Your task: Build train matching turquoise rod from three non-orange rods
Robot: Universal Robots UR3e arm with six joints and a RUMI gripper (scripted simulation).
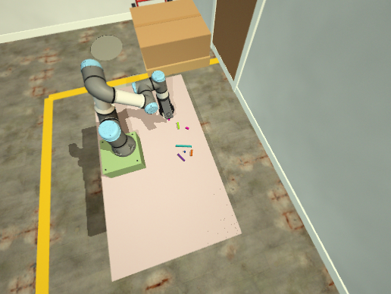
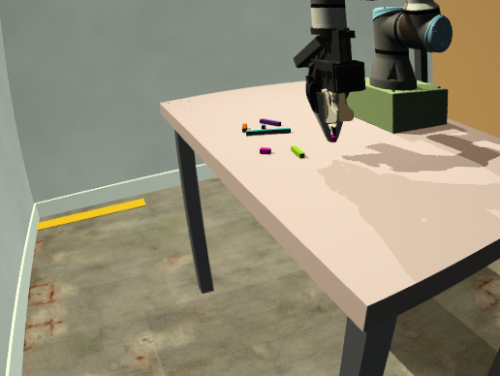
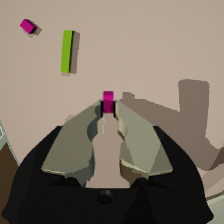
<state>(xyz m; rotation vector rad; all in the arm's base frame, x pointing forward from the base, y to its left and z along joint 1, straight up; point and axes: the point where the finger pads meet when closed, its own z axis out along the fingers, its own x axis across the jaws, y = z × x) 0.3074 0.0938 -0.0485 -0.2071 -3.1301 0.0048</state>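
The turquoise rod [image 1: 183, 145] [image 2: 268, 131] lies flat on the table [image 1: 159, 212] [image 2: 291, 208]; the wrist view does not take it in. Near one of its long sides is the small blue rod [image 1: 184, 151] [image 2: 264, 126], partly hidden behind the turquoise one in the exterior view. Also on that side are the purple rod [image 1: 181, 157] [image 2: 270, 122], lying aslant, and the orange rod [image 1: 191, 152] [image 2: 244, 127], near one end of the turquoise rod. Whether the orange and turquoise rods touch is hard to tell from the exterior view, but the top view shows them apart.

On the other side lie the lime rod [image 1: 178, 126] [image 2: 297, 151] [image 3: 67, 51] and a loose magenta rod [image 1: 187, 128] [image 2: 265, 150] [image 3: 28, 26], apart from each other. No three rods form a train.

The gripper [image 1: 169, 117] [image 2: 333, 138] [image 3: 108, 102] is closed narrowly on a second magenta rod [image 1: 169, 119] [image 2: 333, 139] [image 3: 108, 102]. Its fingers cover part of this rod, and only a speck of it shows in the top view. Whether the held rod touches the table cannot be made out.

Farther out, the arm [image 1: 129, 97] [image 2: 394, 34] stands on a green base block [image 1: 123, 168] [image 2: 421, 109]; the exterior view cuts off the arm's upper parts. A cardboard box [image 1: 170, 32] stands beyond the table, its far edge reaching the top of the picture.
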